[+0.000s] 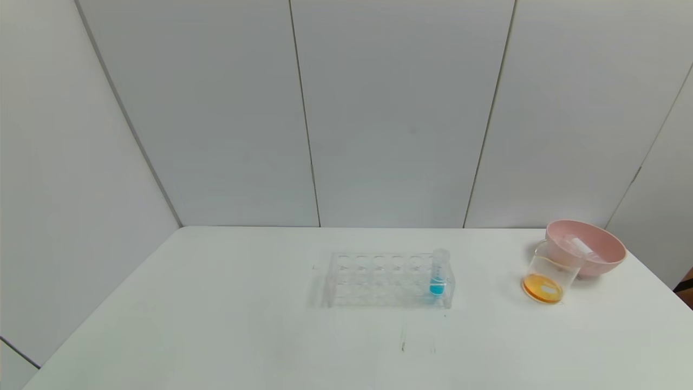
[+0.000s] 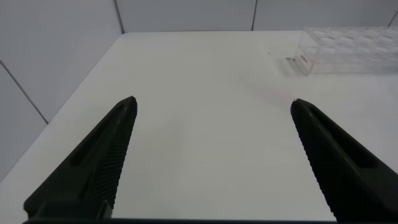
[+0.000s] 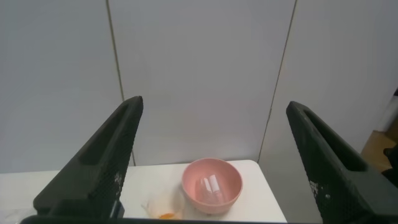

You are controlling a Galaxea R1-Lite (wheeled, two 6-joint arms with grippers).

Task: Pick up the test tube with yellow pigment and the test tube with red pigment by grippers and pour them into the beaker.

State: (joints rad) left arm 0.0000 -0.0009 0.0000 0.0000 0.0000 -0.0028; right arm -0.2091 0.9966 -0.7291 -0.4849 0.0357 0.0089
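The beaker (image 1: 549,271) stands at the table's right, holding orange liquid at its bottom; it also shows in the right wrist view (image 3: 163,205). No tube with yellow or red liquid is in view. Clear empty tubes (image 1: 576,244) lie in the pink bowl (image 1: 612,246) behind the beaker; they also show in the right wrist view (image 3: 211,185). My left gripper (image 2: 212,101) is open and empty above the table's left part. My right gripper (image 3: 214,102) is open and empty, held back from the bowl (image 3: 230,199) and above it. Neither gripper shows in the head view.
A clear multi-hole rack (image 1: 379,279) stands mid-table with one blue-liquid tube (image 1: 438,273) at its right end. The rack's end shows in the left wrist view (image 2: 348,50). White wall panels close the back. The table's right edge runs close to the bowl.
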